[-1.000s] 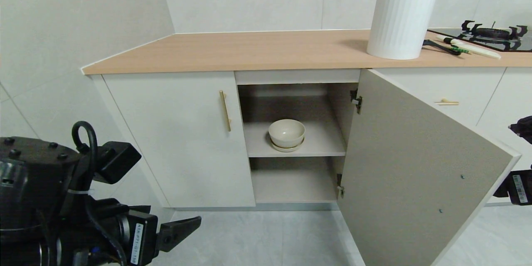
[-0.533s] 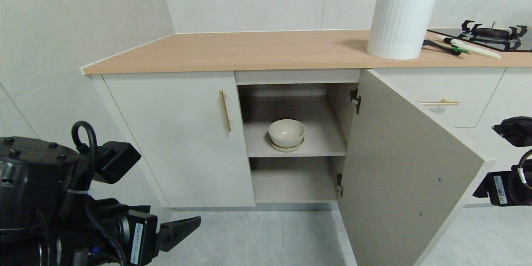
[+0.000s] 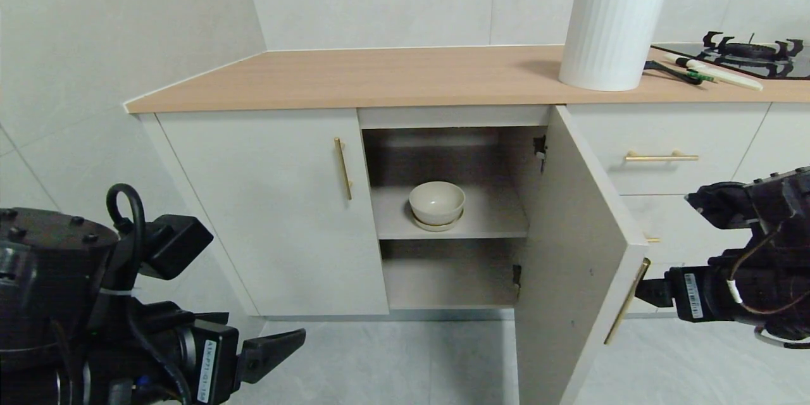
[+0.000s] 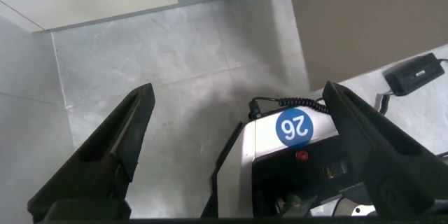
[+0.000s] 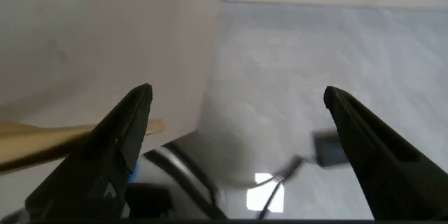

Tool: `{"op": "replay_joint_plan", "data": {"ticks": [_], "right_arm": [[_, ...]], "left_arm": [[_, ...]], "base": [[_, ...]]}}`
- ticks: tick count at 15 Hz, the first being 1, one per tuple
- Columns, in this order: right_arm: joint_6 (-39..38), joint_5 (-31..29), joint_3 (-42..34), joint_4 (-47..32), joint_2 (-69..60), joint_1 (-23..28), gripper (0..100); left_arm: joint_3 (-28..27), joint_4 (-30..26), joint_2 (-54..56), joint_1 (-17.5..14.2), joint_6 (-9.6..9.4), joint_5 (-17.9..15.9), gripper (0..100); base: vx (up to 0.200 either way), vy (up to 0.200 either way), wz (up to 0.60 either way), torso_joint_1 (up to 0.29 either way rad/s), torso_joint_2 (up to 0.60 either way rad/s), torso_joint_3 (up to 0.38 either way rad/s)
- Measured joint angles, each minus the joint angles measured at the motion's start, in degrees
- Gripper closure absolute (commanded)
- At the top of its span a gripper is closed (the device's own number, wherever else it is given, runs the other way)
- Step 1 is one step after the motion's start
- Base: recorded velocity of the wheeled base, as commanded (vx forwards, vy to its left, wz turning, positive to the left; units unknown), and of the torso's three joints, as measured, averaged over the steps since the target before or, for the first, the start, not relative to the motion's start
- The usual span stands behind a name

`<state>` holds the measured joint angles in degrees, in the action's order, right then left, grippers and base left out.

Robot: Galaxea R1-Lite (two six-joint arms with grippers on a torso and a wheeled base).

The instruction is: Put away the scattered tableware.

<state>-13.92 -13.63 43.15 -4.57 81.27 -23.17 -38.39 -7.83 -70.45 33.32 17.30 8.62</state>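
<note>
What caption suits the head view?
Open right gripper beside the brass handle of a half-open white cabinet door; beige bowl on shelf inside.

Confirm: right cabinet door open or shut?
Open. The right cabinet door stands angled out from the frame, exposing the bowl on its plate on the upper shelf.

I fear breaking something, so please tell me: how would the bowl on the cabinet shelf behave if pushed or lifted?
The bowl looks like glazed ceramic, so probably stiff, smooth and breakable. It sits on a small plate, so a push may slide it off or drag the plate along. Its low shape seems unlikely to tip.
</note>
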Motion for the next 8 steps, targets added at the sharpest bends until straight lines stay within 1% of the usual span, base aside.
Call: {"op": "replay_joint_plan", "data": {"ticks": [3,6,8], "right_arm": [[-0.11,0.48,1.44,3.95,4.72,-4.22,0],[0.73,3.27,7.47,4.06,10.95,-6.69,0],[1.63,4.17,14.84,2.8,16.24,-7.14,0]], "left_arm": [[-0.02,0.02,0.63,0.0,0.0,0.0,0],[0.29,-0.05,1.4,-0.02,-0.06,-0.02,0],[0.41,-0.02,1.99,-0.09,-0.04,0.05,0]], "base": [[0.0,0.0,0.0,0.0,0.0,0.0],[0.0,0.0,0.0,0.0,0.0,0.0],[0.0,0.0,0.0,0.0,0.0,0.0]]}}
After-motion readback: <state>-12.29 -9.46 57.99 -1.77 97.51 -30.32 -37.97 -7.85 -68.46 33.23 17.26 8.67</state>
